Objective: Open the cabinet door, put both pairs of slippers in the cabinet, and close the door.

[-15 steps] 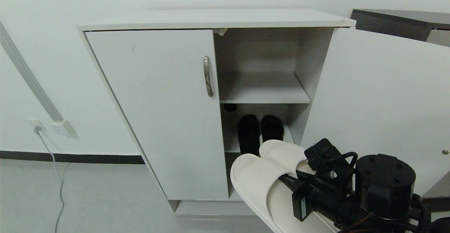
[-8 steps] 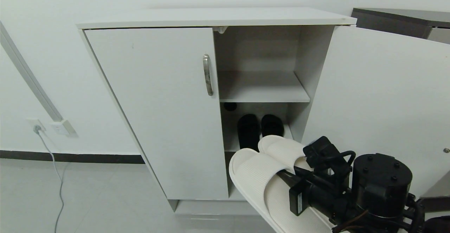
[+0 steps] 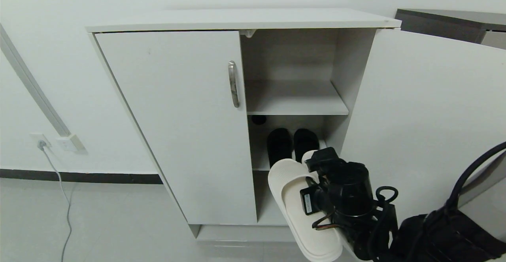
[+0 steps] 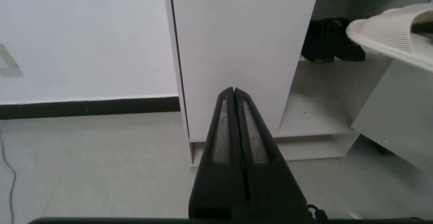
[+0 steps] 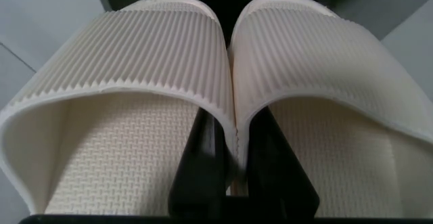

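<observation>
The white cabinet (image 3: 237, 19) stands with its right door (image 3: 427, 115) swung open and its left door (image 3: 178, 123) shut. A black pair of slippers (image 3: 292, 145) lies on the lower shelf inside. My right gripper (image 5: 229, 160) is shut on the white pair of slippers (image 5: 223, 68), pinching the two inner straps together. In the head view the white slippers (image 3: 294, 196) hang in front of the open compartment, toes toward the black pair. My left gripper (image 4: 233, 116) is shut, empty, low before the closed left door (image 4: 243, 48).
An empty upper shelf (image 3: 296, 100) sits above the black pair. The left door carries a metal handle (image 3: 234, 84). A wall socket and cable (image 3: 41, 145) are at the left, above bare grey floor (image 3: 99, 222). A dark piece of furniture (image 3: 450, 23) stands behind the open door.
My right arm has swung left and turned, carrying the white slippers closer to the open compartment; they now point more steeply downward. The head camera shifted slightly at first.
</observation>
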Controlling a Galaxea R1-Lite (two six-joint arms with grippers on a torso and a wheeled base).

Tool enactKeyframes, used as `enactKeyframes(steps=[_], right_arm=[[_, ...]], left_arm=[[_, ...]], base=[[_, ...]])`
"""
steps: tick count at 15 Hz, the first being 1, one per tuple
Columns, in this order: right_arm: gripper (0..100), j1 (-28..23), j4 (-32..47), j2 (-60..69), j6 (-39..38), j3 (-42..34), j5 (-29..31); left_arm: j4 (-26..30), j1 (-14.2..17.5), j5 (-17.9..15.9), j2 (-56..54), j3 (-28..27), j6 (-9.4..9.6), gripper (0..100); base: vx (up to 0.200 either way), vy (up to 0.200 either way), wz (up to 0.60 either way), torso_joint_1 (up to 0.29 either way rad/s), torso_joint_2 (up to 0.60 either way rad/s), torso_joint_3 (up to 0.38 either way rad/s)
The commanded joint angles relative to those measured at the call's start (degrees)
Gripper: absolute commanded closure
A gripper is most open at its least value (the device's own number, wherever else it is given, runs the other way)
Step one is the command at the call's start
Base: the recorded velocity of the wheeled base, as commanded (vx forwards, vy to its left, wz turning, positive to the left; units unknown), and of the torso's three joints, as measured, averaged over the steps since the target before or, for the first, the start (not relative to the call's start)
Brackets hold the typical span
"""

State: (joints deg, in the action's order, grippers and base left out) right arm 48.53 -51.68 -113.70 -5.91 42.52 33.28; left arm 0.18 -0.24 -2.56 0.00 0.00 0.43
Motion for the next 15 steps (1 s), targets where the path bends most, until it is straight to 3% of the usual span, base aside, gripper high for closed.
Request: enactKeyframes(steps=[1,2,4,5,6,8,12,15], right_arm=[[100,0.7,11.8,3.0,-3.1,7.0,0.9],[100,0.8,16.9,4.3,-4.2,9.2,0.9],[100,2.5,40.8,8.6,-13.0,23.5,1.9],[100,3.1,46.2,8.8,-15.1,28.9,4.4],[100,3.2,47.4,8.3,-14.7,32.2,7.6],[100,3.1,44.4,8.1,-10.1,34.2,8.5],[100,1.4,29.1,3.5,-3.1,33.9,10.6],[100,1.3,28.8,3.4,-3.1,33.6,10.7]], left_arm=[[0.0,0.0,0.0,0.1,0.0,-0.08,100],[0.0,0.0,0.0,0.1,0.0,-0.08,100],[0.0,0.0,0.0,0.1,0.0,-0.08,100],[0.0,0.0,0.0,0.1,0.0,-0.08,100],[0.0,0.0,0.0,0.1,0.0,-0.08,100],[0.0,0.0,0.0,0.1,0.0,-0.16,100],[0.0,0.0,0.0,0.1,0.0,-0.16,100],[0.0,0.0,0.0,0.1,0.0,-0.16,100]], base=[[0.0,0.0,0.0,0.0,0.0,0.0],[0.0,0.0,0.0,0.0,0.0,0.0],[0.0,0.0,0.0,0.0,0.0,0.0],[0.0,0.0,0.0,0.0,0.0,0.0],[0.0,0.0,0.0,0.0,0.0,0.0],[0.0,0.0,0.0,0.0,0.0,0.0],[0.0,0.0,0.0,0.0,0.0,0.0],[0.0,0.0,0.0,0.0,0.0,0.0]])
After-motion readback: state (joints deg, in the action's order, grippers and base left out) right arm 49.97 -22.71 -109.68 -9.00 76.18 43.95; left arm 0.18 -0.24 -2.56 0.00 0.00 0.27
